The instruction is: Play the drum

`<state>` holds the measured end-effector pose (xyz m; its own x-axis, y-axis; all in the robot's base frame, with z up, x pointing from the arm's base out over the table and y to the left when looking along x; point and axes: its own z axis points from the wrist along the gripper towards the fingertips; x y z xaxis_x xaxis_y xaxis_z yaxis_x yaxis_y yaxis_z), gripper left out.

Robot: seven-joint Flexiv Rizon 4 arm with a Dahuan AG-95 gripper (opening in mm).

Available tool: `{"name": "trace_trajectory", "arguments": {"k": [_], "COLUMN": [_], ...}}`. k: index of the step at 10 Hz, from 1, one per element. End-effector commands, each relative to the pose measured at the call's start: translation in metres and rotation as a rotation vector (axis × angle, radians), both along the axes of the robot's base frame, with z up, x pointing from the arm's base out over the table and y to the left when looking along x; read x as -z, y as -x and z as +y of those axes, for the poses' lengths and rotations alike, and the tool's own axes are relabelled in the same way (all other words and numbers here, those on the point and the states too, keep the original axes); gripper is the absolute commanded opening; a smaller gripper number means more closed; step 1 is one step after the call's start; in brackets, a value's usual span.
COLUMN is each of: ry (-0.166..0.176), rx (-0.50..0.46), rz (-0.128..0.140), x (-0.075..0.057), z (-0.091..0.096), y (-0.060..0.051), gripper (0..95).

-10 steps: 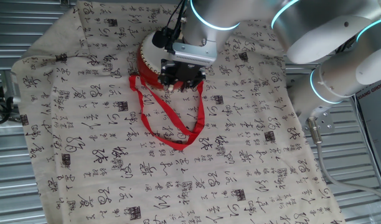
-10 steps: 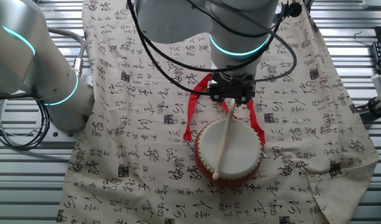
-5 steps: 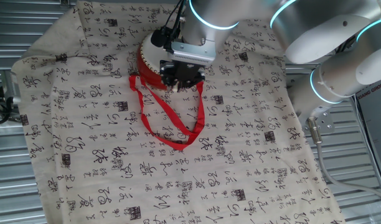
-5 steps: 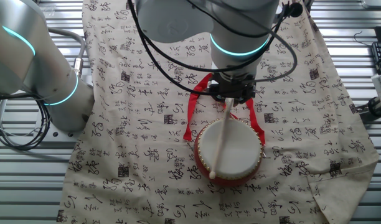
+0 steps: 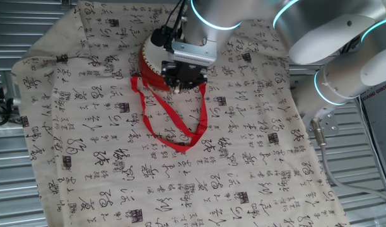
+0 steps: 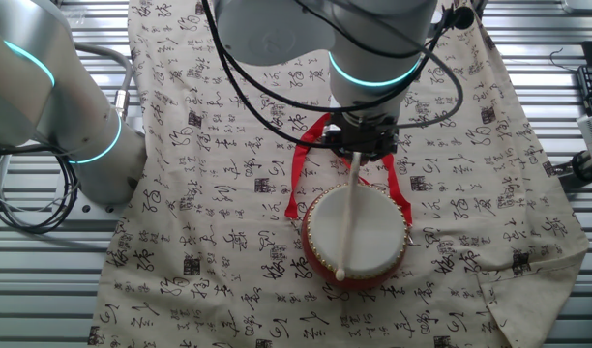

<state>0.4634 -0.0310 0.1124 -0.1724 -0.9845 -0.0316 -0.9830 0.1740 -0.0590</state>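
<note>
1. The counter (image 6: 228, 145) is draped with a printed cloth (image 6: 180, 242).
2. The drum (image 6: 369, 227) is seen at lower centre, directly below the gripper (image 6: 362, 147).
3. A drumstick (image 6: 348, 217) is clamped in the closed gripper, its long axis running downward across the drumhead.

The gripper (image 5: 182, 79) hangs low over the drum (image 5: 150, 65), hiding most of its top; part of the white drumhead and the red side wall show at left. The red ribbon strap (image 5: 174, 123) loops from the drum across the calligraphy-printed cloth (image 5: 117, 170) toward the camera.
</note>
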Motion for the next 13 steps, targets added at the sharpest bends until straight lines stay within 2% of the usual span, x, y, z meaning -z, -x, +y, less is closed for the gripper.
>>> {"name": "trace_trajectory", "arguments": {"k": [1,4,12,13], "ry": [0.003,0.004,0.009,0.02], "rx": [0.005,0.013,0.045,0.053], "rz": [0.002,0.008,0.032,0.036], "x": [0.0,-0.001,-0.013,-0.016], "z": [0.0,0.0,0.004,0.008], "y": [0.0,0.0,-0.008,-0.01], "gripper": [0.0,0.0,0.0,0.0]}}
